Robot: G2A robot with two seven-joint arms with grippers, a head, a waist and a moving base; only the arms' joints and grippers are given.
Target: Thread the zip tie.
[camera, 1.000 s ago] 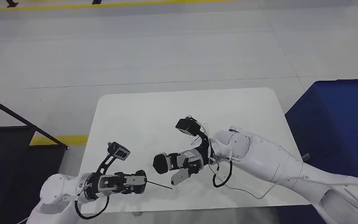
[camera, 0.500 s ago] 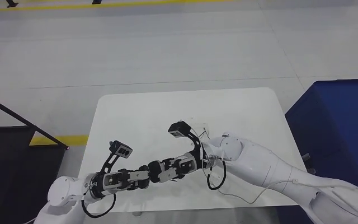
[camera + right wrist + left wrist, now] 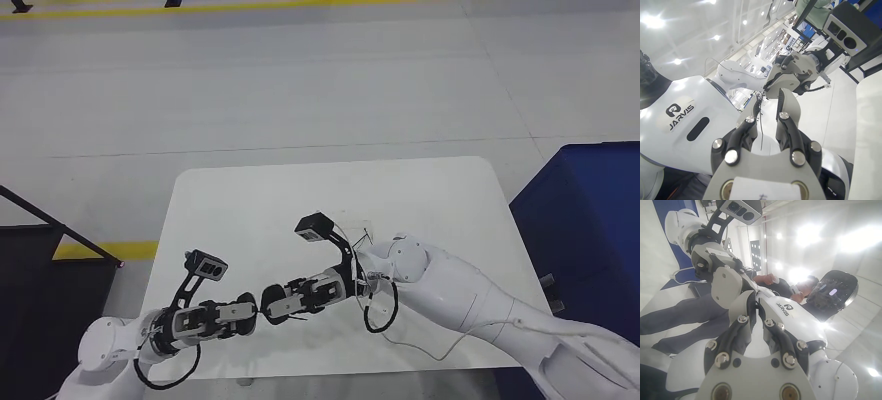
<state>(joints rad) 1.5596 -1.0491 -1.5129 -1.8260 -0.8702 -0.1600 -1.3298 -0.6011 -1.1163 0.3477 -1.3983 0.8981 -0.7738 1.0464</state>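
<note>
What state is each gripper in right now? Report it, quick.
Left gripper: shut on the zip tie.
Right gripper: open, its fingers either side of the zip tie's free end, not clamped on it.

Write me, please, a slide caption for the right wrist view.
The left gripper, shut on the black zip tie, holds the strand between the open fingers of the right gripper.
</note>
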